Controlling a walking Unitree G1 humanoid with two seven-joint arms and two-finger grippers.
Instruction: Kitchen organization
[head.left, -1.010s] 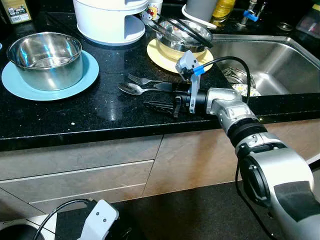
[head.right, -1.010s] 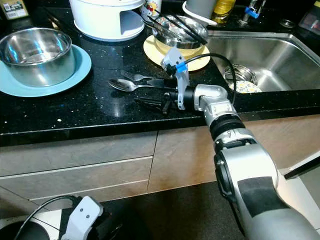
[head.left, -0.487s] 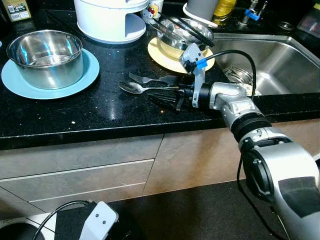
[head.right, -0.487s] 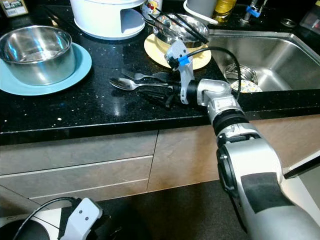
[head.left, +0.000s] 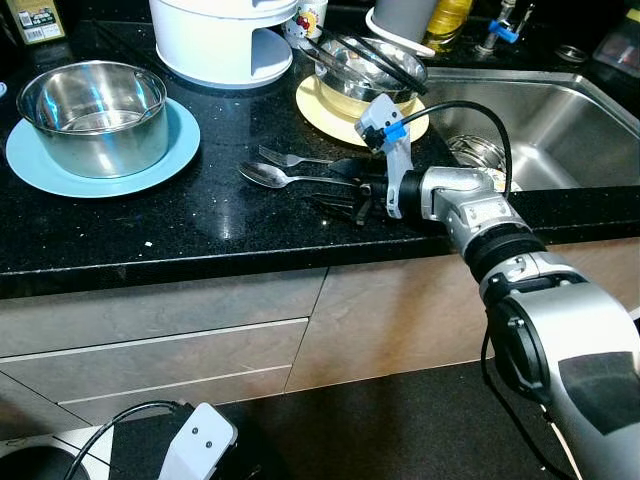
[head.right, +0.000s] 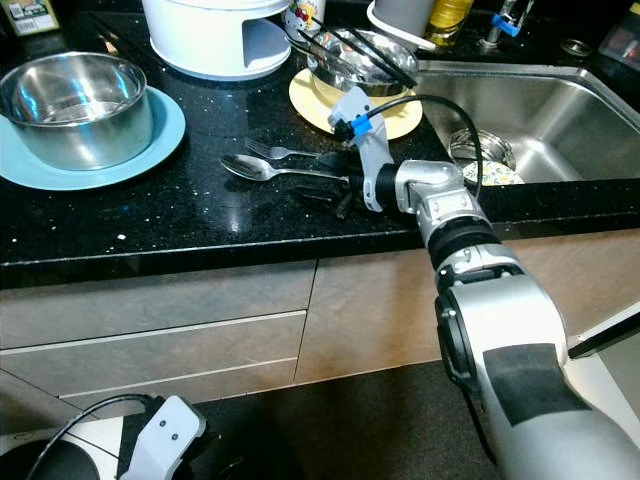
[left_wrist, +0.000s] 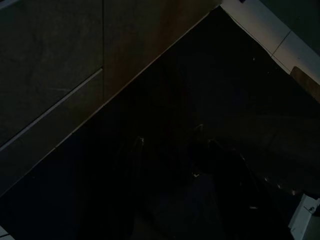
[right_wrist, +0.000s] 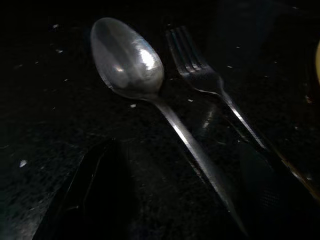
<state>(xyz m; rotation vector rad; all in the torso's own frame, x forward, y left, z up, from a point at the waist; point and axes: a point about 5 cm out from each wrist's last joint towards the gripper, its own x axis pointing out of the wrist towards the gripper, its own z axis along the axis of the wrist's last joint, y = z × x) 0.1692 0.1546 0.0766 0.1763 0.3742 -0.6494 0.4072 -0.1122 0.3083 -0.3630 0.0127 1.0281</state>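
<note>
Right gripper (head.left: 345, 190) has shifted slightly beside the spoon (head.left: 266, 175); fingers (right_wrist: 85, 190) apart, straddling its handle, fork (head.left: 285, 158) just beyond. Both lie on black counter (head.left: 200, 225), between blue plate (head.left: 60, 170) with bowl (head.left: 92, 115) and sink (head.left: 560, 130). Bare counter near front edge. Left gripper too dark, cannot tell.

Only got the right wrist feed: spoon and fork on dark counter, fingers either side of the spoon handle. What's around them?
Observer: Behind the fork, a yellow plate carries a bowl.
Operator: Anything to the left of the spoon?
Observer: A steel pot on a blue plate, well apart from the spoon.
Operator: And right?
Observer: The sink, just past the right arm. The right gripper is open, low over the counter.
</note>
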